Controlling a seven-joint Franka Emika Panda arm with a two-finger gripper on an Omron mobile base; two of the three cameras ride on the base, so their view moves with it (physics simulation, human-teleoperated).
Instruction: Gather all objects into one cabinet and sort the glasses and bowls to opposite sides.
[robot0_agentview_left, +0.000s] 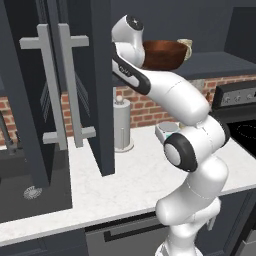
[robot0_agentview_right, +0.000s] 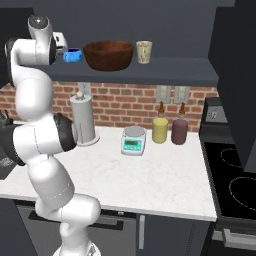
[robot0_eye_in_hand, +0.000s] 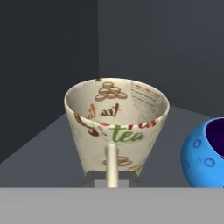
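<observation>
The dark cabinet (robot0_agentview_right: 165, 67) stands open, and its door (robot0_agentview_left: 85, 75) swings out over the counter. On its shelf sit the small blue bowl (robot0_agentview_right: 72, 56), the wide brown wooden bowl (robot0_agentview_right: 108, 54) and, at the right end, a pale cup (robot0_agentview_right: 144, 51). My gripper (robot0_agentview_right: 61, 44) reaches into the shelf's left end, just left of the blue bowl (robot0_eye_in_hand: 205, 153). In the hand view a cream cup (robot0_eye_in_hand: 116, 127) printed with "tea" is held by its handle in my gripper, above the shelf near the back left corner. Its thin handle (robot0_eye_in_hand: 112, 164) runs straight down to where my shut fingers are hidden.
A grey paper-towel roll (robot0_agentview_right: 82, 120) stands on the white counter (robot0_agentview_right: 150, 175) under the shelf. Beside it are a small scale (robot0_agentview_right: 133, 141), a yellow canister (robot0_agentview_right: 160, 130) and a maroon one (robot0_agentview_right: 179, 131). A stove (robot0_agentview_right: 235, 175) lies to the right, a sink (robot0_agentview_left: 10, 150) to the left.
</observation>
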